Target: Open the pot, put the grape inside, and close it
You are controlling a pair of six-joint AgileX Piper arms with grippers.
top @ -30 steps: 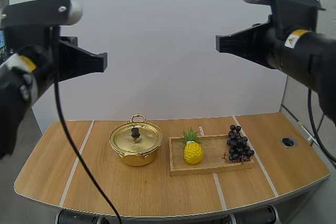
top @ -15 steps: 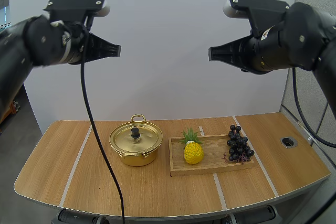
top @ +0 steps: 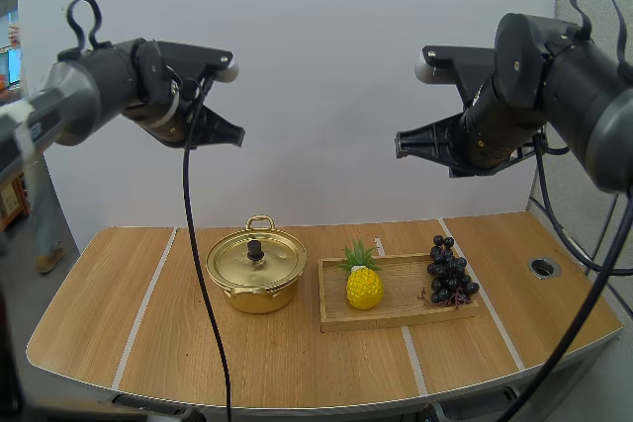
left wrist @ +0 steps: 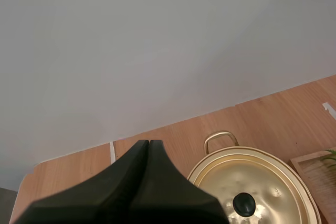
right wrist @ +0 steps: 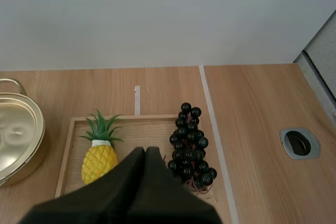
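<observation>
Closed gold pot (top: 255,295) and dark grapes (top: 450,272), apart on the table (top: 297,363).
The pot stands upright, its gold lid (top: 272,264) seated flat with a black knob (top: 255,249) at the centre. The grapes lie as one bunch at the right end of a wooden tray (top: 396,318) beside the pot.
</observation>
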